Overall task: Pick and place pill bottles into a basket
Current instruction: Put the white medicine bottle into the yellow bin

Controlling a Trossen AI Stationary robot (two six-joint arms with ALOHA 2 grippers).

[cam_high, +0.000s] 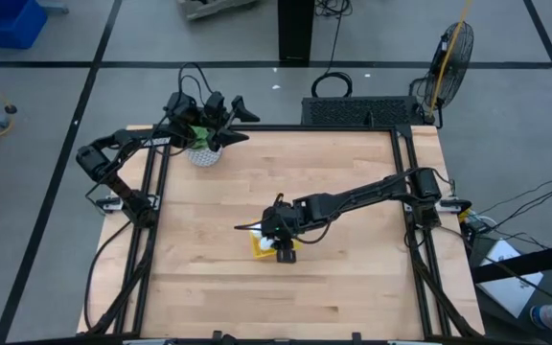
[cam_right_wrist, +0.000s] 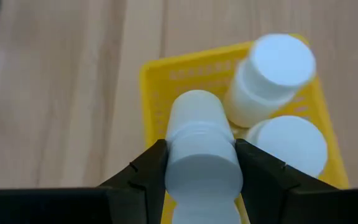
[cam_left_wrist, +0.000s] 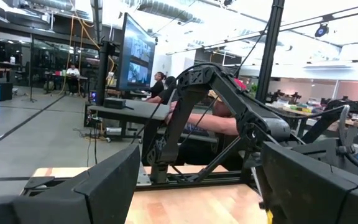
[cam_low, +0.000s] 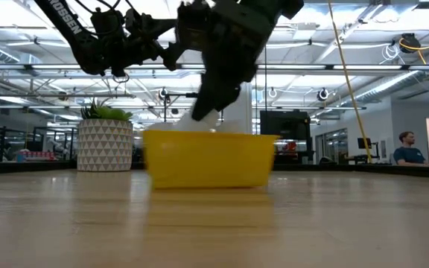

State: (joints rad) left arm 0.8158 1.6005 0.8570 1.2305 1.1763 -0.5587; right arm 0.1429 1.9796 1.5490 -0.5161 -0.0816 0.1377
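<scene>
From above, we see our right gripper point(cam_high: 284, 240) reached out to mid-table, hanging directly over the yellow basket point(cam_high: 258, 245) and hiding most of it. Our left gripper point(cam_high: 220, 120) waits at the far edge of the table over the white plant pot point(cam_high: 202, 153), out of the way so the right arm has the middle to itself.

At table height, the basket point(cam_low: 208, 159) sits flat on the wooden table point(cam_low: 214, 223) with the right gripper coming down into it from above; something white, likely the held bottle point(cam_low: 208, 112), shows just above the rim. The patterned plant pot point(cam_low: 105, 145) stands behind and to one side, and a person point(cam_low: 406, 148) sits far back in the room.

In the left wrist view, our left fingers point(cam_left_wrist: 95, 186) stand spread wide with nothing between them, looking across at the right arm point(cam_left_wrist: 216, 99).

In the right wrist view, the fingers point(cam_right_wrist: 143, 169) are clamped on a white pill bottle point(cam_right_wrist: 201, 152) by its body, held above the basket point(cam_right_wrist: 160, 81). Two more capped bottles point(cam_right_wrist: 272, 74) already lie inside, crowded to one side, so we judge the held one is aimed at the free space beside them.
</scene>
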